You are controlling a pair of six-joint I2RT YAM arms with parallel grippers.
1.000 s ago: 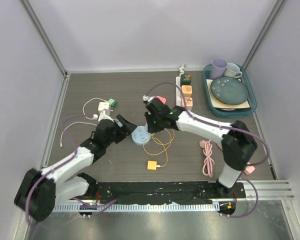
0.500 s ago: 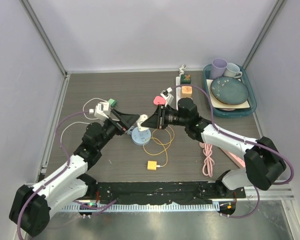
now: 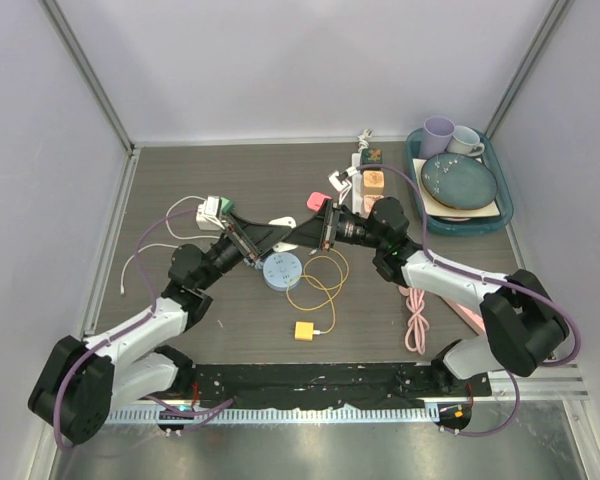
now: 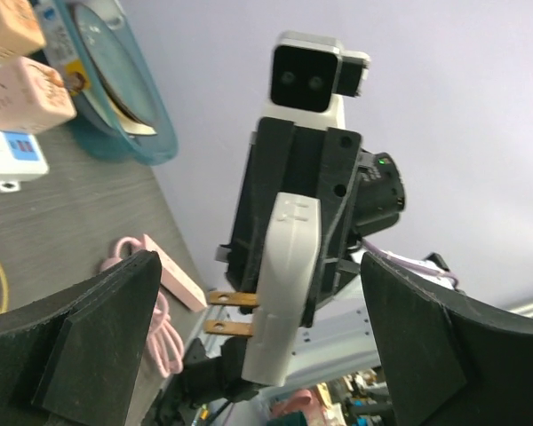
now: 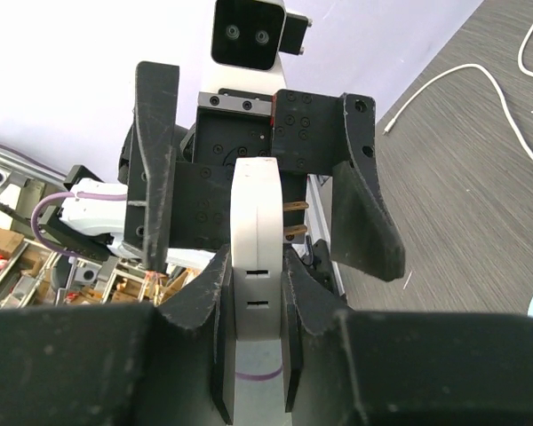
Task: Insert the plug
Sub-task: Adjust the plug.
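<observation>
My right gripper is shut on a white two-prong plug and holds it in the air above the table. In the right wrist view the gripper clamps the plug body on both sides. The brass prongs stick out sideways. My left gripper faces it, open, with its fingers spread on either side of the plug without touching it. A white power strip with coloured adapters lies at the back, right of centre.
A blue-grey round disc lies under the grippers. A yellow cable and adapter, a pink cable, a pink plug and a white cable lie on the table. A teal tray with a plate and cups stands at the back right.
The right gripper has lifted the white plug off the table near the disc and turned to face left. The left gripper has risen and moved right, so its open fingers flank the plug.
</observation>
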